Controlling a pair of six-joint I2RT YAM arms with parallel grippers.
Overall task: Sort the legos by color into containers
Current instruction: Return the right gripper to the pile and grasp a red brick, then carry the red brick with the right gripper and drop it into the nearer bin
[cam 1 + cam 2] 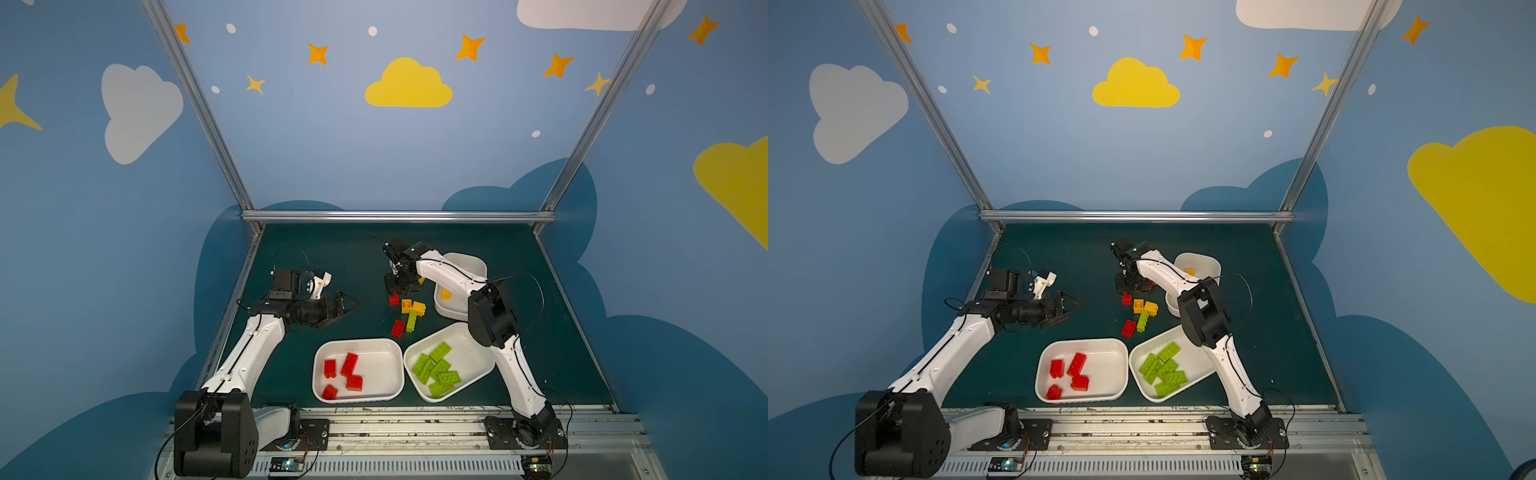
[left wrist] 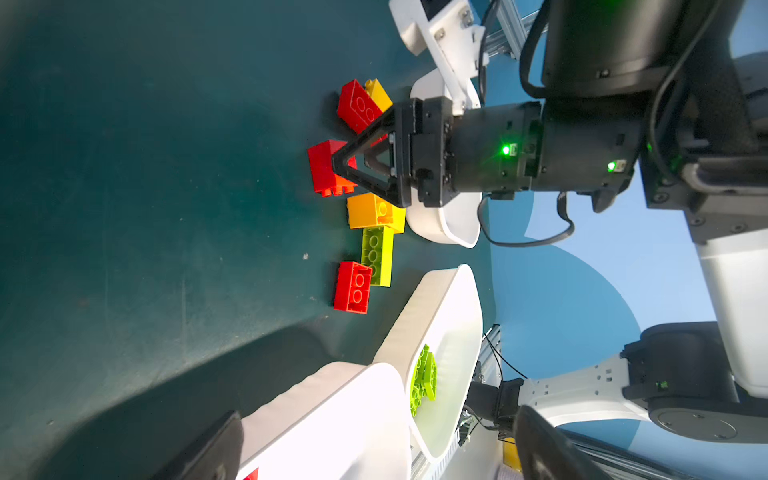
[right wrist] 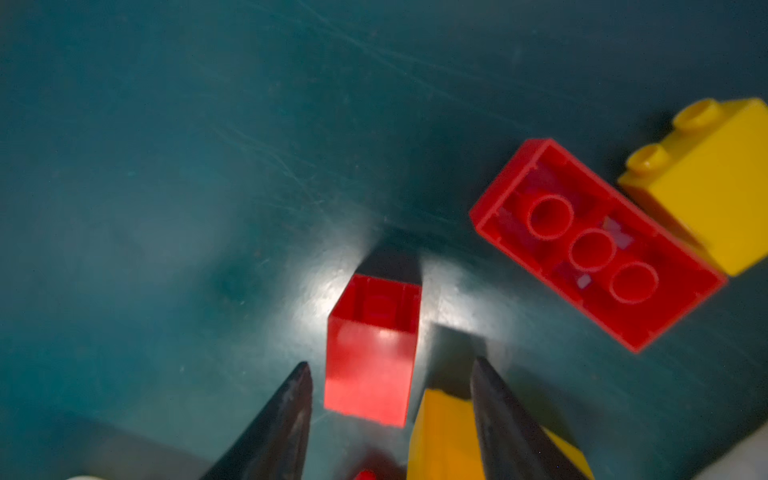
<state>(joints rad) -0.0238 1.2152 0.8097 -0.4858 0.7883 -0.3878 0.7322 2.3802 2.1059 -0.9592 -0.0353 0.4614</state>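
Closest to the rail [image 1: 415, 417]: two of the containers side by side, the red-filled tray [image 1: 382, 361] and the green-filled tray [image 1: 465, 357], each with its own colour only. Just beyond, on the mat [image 1: 353, 257]: a loose cluster of legos [image 1: 409, 313], red, lime and yellow-orange crowded together, not yet sorted. Left of that cluster, the left gripper [image 1: 345, 313]: hangs over bare mat, jaws spread wide, nothing between them, well apart from any brick. Farther back, the right gripper [image 3: 390, 363]: points down at the cluster's far end, plainly the nearer arm. Straddles a small red brick [image 3: 372, 361], jaws apart, a sliver of mat showing on either side, so no grip yet. Apparently tipped on its side, long axis along the gap, narrow width across the jaws; probably needs only a straight close. Beware the orange-yellow brick [image 3: 440, 432] hard against one finger. Farthest: the third tray [image 1: 469, 258], half hidden by the right arm, a yellow piece [image 1: 445, 294] inside.
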